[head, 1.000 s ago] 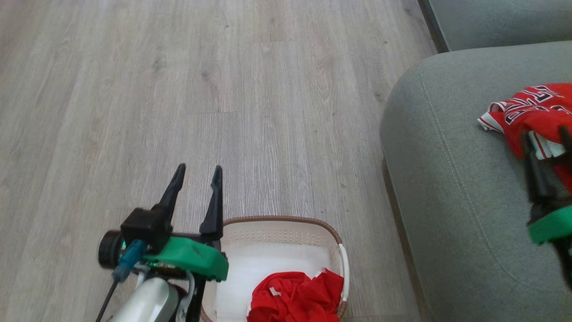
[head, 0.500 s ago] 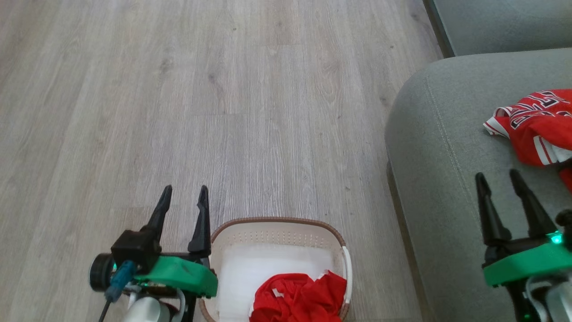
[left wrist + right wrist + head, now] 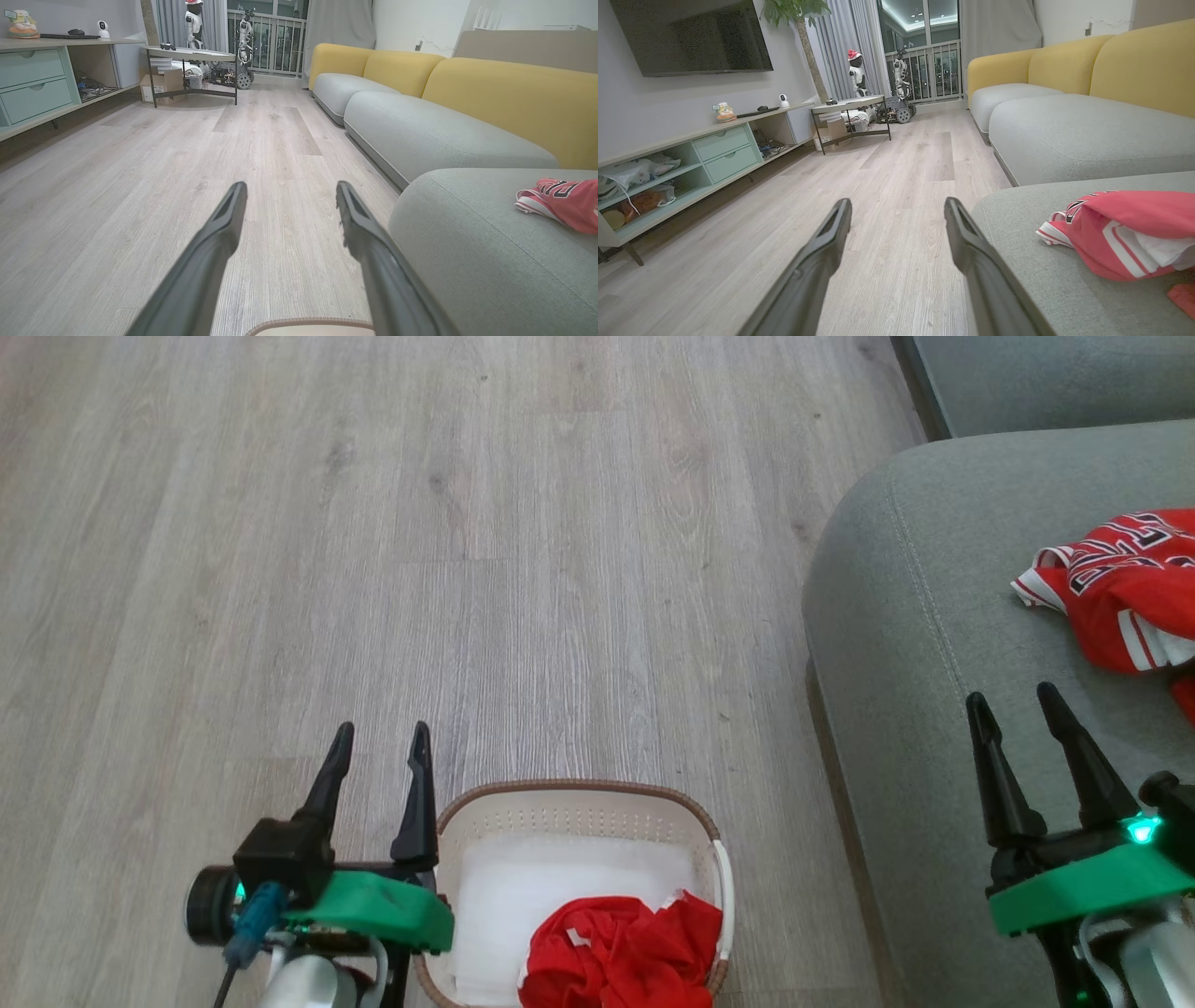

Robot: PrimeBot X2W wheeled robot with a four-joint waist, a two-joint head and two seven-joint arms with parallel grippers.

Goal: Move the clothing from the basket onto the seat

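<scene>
Left end effector (image 3: 383,733) spread and empty, cream-white oval plastic basket (image 3: 569,788) just right of it holding crumpled bright red clothing (image 3: 621,952), right end effector (image 3: 1011,700) spread and empty above grey-green upholstered seat (image 3: 915,709), red white-striped garment (image 3: 1120,588) lying beyond its fingertips

The clothing (image 3: 1116,593) is bright red with white stripes and black-and-white lettering. The basket (image 3: 579,803) is cream-white with a brown rim, the seat (image 3: 920,616) grey-green. The left pincer (image 3: 383,730) and right pincer (image 3: 1011,695) are black on green mounts. The floor (image 3: 467,523) is pale grey woodgrain, and the sofa backs (image 3: 514,98) are yellow.
</scene>
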